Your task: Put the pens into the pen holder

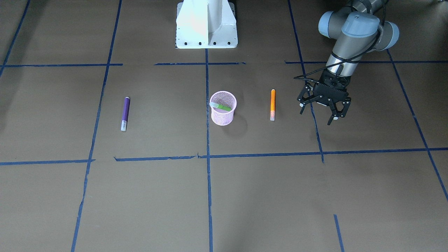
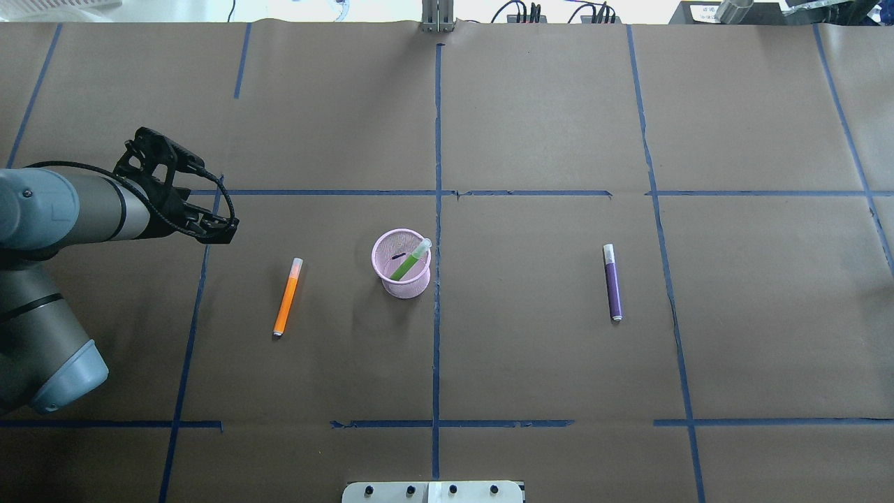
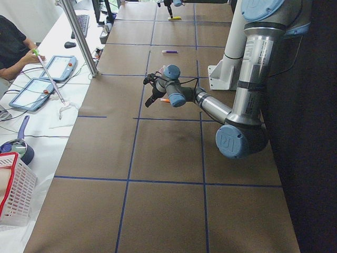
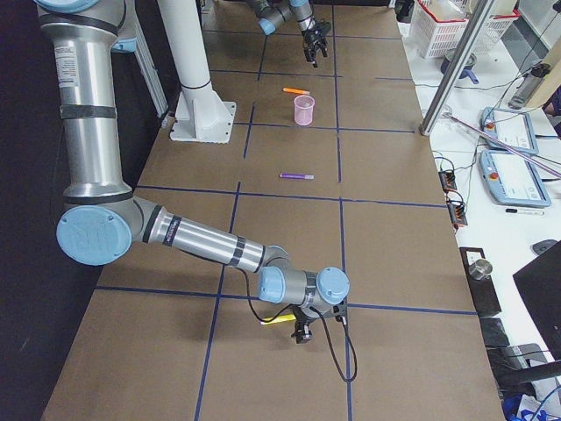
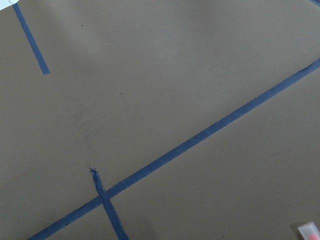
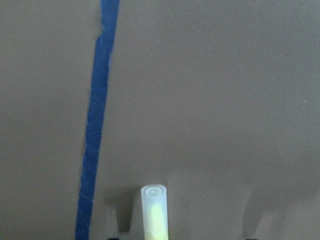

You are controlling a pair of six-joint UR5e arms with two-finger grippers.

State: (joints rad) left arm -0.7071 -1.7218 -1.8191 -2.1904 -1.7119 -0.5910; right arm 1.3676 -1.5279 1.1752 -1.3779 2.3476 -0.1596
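I have the pink pen holder (image 1: 223, 109) standing upright in the middle of the bench (image 2: 531, 349). The green pen (image 1: 224, 107) leans inside it, its pale cap poking over the rim. The orange pen (image 1: 272, 104) lies flat near the holder on the robot's left side, not touching it. The purple pen (image 1: 125, 113) lies flat farther out on the holder's other side. Past the orange pen from the holder, the left gripper (image 1: 317, 117) hangs above the bench, fingers spread and empty. Well away from the holder, the right gripper (image 4: 302, 336) sits low over a yellow pen (image 6: 153, 212). Its fingers do not pinch that pen yet.
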